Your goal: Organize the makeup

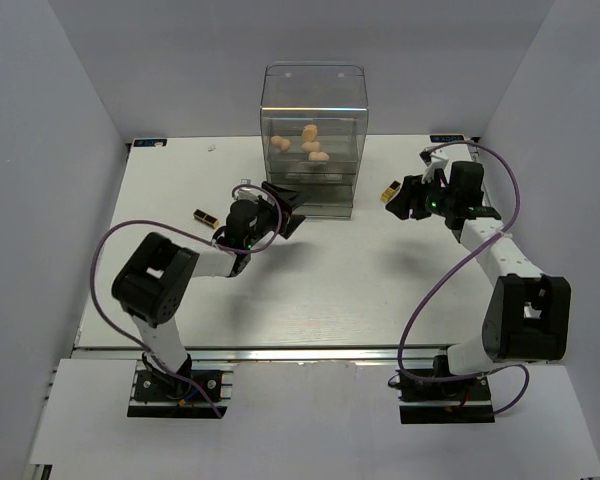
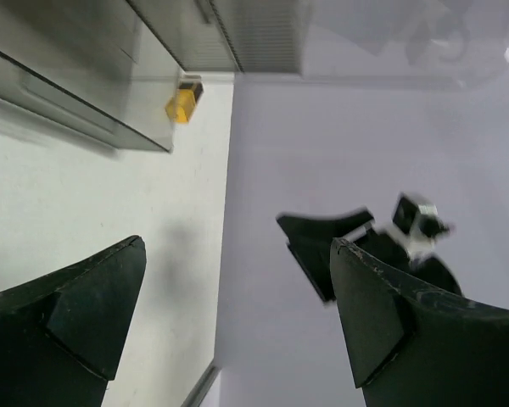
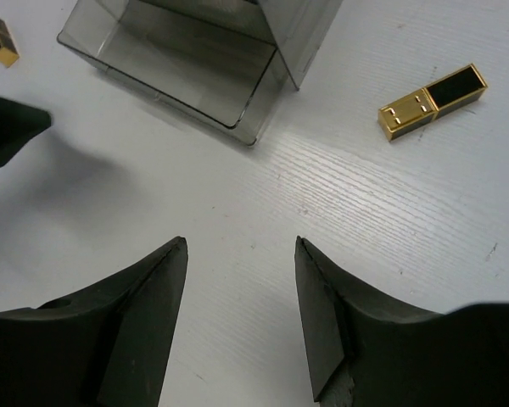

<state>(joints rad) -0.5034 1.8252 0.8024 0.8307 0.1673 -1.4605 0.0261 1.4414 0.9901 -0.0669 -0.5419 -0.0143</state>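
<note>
Several peach sponges (image 1: 310,143) lie in the upper drawer of the clear drawer box (image 1: 315,100). Its bottom drawer (image 1: 315,197) is pulled out and shows empty in the right wrist view (image 3: 187,64). One black-and-gold lipstick (image 1: 205,217) lies left of the box, also seen in the right wrist view (image 3: 0,38). The other lipstick (image 1: 389,191) lies right of the box (image 3: 431,100) (image 2: 183,100). My left gripper (image 1: 292,208) is open and empty at the drawer's left front (image 2: 237,314). My right gripper (image 1: 400,203) is open and empty beside the right lipstick (image 3: 240,242). No pink-white packets show.
The white table (image 1: 330,280) is walled in by grey panels at the back and both sides. The box stands at the back centre. Purple cables loop from both arms over the near half.
</note>
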